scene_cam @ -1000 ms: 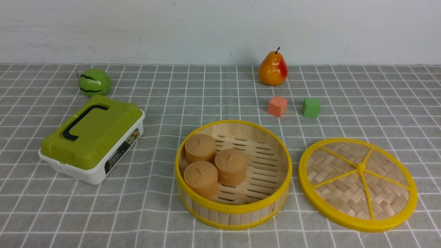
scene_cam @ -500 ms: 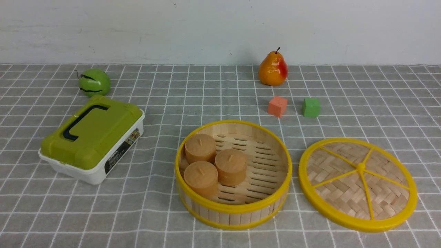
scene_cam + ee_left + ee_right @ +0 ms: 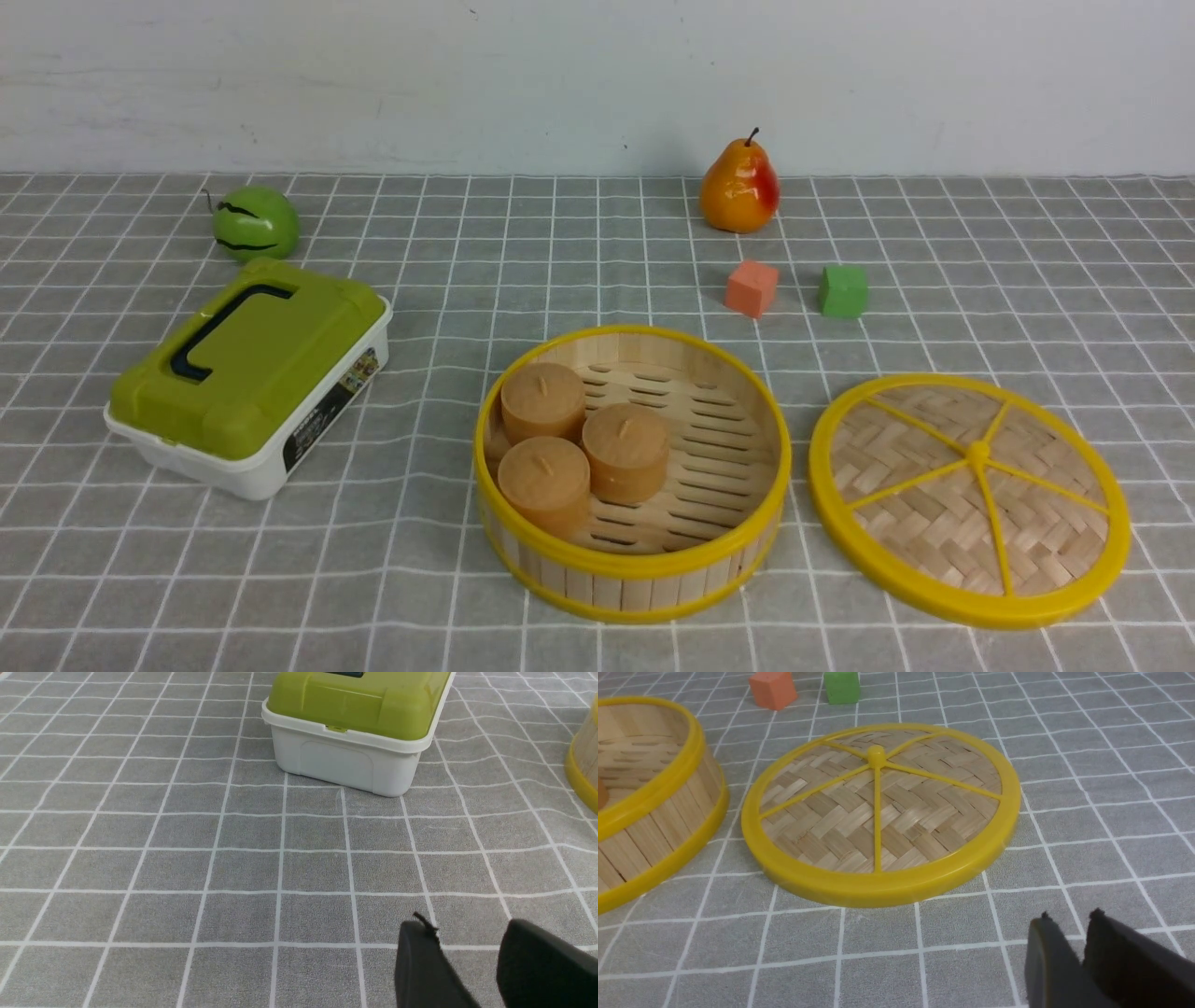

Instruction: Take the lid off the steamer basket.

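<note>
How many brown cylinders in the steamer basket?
3, bunched in the left half of the steamer basket: one at the back left, one nearer the middle, one at the front left. None seems hidden; the lid lies on the cloth beside it.

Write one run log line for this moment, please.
lid: off, flat on cloth, right of steamer basket | basket: open, three brown cylinders inside | right gripper: near lid, holding nothing

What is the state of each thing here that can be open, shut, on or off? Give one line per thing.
steamer basket: uncovered, three brown cakes inside.
lid: off, flat on the cloth beside the basket, apart from it.
white box: shut under its green lid.
right gripper: fingers slightly apart, holding nothing.
</note>
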